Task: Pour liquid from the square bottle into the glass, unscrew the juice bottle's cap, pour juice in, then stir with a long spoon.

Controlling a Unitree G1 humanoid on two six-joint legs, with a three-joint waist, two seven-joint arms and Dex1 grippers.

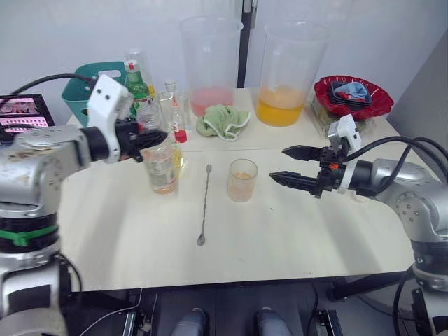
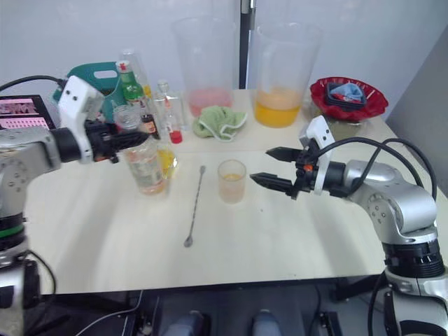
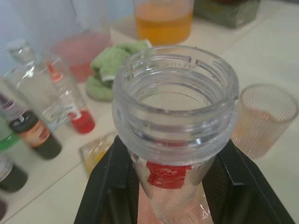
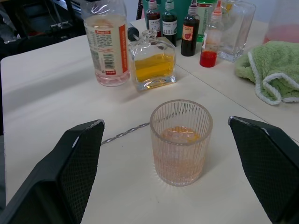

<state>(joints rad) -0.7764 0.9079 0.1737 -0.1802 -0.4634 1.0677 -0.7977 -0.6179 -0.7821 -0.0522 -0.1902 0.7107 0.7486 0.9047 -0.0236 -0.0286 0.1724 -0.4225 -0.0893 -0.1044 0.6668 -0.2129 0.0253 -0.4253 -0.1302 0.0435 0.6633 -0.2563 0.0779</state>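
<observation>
My left tool [image 1: 150,137] pinches the neck of the tall ribbed clear plastic juice bottle [image 1: 162,166], which it holds upright just over the pale tabletop [image 1: 280,238]; its mouth is open, and my fingers hide most of the neck. Pale pink liquid sits low in it. The small squat square glass bottle [image 4: 153,65] with yellow liquid stands just behind the juice bottle, half covered by it from my head but plain from my right wrist. My right tool [image 1: 287,164] hovers spread wide, just beside the short clear ribbed glass [image 1: 242,180], which holds a little pale orange liquid. The thin silvery long spoon [image 1: 204,205] lies flat between juice bottle and glass, touching neither. Farther back crowd small dark sauce bottles [image 4: 190,29], a green glass bottle [image 1: 137,82], a crumpled green cloth [image 1: 222,120], two huge clear beakers [image 1: 287,73] and a red bowl [image 1: 352,95].
</observation>
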